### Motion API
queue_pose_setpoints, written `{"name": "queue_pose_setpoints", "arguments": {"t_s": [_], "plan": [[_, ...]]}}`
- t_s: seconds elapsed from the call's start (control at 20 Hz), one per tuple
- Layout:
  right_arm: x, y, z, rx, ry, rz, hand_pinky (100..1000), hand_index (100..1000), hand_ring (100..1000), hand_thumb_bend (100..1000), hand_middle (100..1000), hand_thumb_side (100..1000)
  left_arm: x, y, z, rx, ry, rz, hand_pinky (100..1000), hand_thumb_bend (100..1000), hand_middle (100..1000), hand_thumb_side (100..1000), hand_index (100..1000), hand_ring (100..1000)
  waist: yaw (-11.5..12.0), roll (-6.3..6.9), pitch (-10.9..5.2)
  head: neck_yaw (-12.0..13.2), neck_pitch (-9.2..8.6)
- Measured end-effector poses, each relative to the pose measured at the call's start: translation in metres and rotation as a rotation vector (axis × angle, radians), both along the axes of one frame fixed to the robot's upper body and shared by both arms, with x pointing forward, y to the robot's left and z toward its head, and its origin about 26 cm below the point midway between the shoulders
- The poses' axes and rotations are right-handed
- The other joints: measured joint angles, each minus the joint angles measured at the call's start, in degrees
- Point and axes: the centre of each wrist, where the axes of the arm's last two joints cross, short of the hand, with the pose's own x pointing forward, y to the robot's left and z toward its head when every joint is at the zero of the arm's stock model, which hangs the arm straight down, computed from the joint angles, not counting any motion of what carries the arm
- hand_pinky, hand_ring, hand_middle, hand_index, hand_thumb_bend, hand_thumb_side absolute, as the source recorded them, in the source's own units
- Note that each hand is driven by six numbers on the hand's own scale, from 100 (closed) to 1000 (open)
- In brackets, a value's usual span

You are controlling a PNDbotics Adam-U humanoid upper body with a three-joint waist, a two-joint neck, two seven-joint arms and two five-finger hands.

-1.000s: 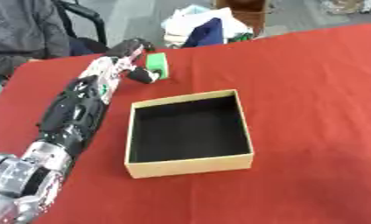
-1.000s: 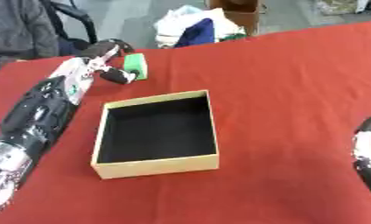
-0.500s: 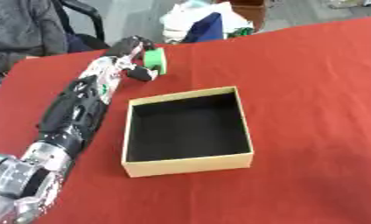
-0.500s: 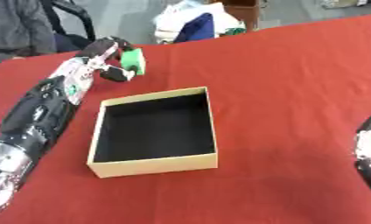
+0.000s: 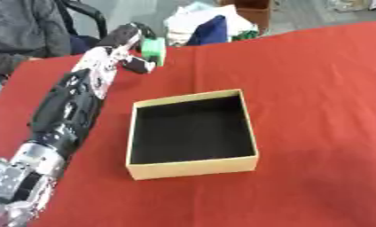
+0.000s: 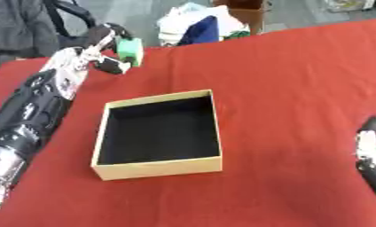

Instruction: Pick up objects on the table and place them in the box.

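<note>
Left eye view is showing your left robot hand (image 5: 127,39) reaching far across the bench (image 5: 315,88), near its back left corner, with the long black and silver arm (image 5: 67,111) stretching up the left side of the picture. The fingers are curling round a small green block (image 5: 153,49), with the thumb lying under it, so the block is sitting pinched in the robot hand. Whether the block is touching the red cloth or hanging just above it, you cannot tell from here.

The box (image 5: 193,165) is lying in the middle of the bench, nearer you than the block and a little to its right. It is standing open, with pale tan walls and a black inside, and nothing is showing in it. The block is well apart from the box, beyond its far left corner.

Your right robot hand (image 6: 372,146) is showing only in the right eye view, low at the right edge, resting apart from the box and holding nothing; its fingers are looking relaxed and pointing upward.

Beyond the far edge of the bench a heap of white and dark blue cloth (image 5: 203,24) is lying.
</note>
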Motion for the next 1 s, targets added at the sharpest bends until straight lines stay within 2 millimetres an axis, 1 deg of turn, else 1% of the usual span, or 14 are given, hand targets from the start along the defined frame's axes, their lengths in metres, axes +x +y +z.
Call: {"name": "queue_pose_setpoints", "arguments": {"t_s": [0.2,0.4,0.75,0.9,1.0], "plan": [[0.000,-0.001,-0.001,-0.004,0.002,-0.007,547,835,757,100,508,559,-0.021,-0.003,0.018,0.058,-0.054,-0.130,641,160,470,100,645,516,0.94,-0.08,-0.53,-1.00,0.02],[0.000,-0.002,-0.001,-0.007,0.001,-0.011,548,835,757,100,508,558,-0.047,-0.014,0.024,0.108,-0.073,-0.276,639,147,473,106,644,518,1.20,-0.16,-0.68,-1.93,0.02],[0.001,-0.002,0.001,-0.015,-0.004,-0.005,549,836,757,100,508,556,-0.088,-0.043,0.010,0.170,0.026,-0.510,636,145,476,132,643,522,1.21,-0.18,-0.68,-2.60,-0.07],[0.001,-0.002,0.001,-0.018,-0.002,-0.003,549,836,757,100,508,557,-0.100,-0.052,0.002,0.193,0.081,-0.572,634,141,476,147,643,522,1.21,-0.29,-0.68,-2.72,-0.09],[0.000,-0.001,0.001,-0.020,-0.001,0.002,549,836,757,100,508,557,-0.104,-0.057,-0.006,0.205,0.127,-0.602,634,144,478,156,644,523,1.20,-0.38,-0.68,-2.77,-0.13]]}}
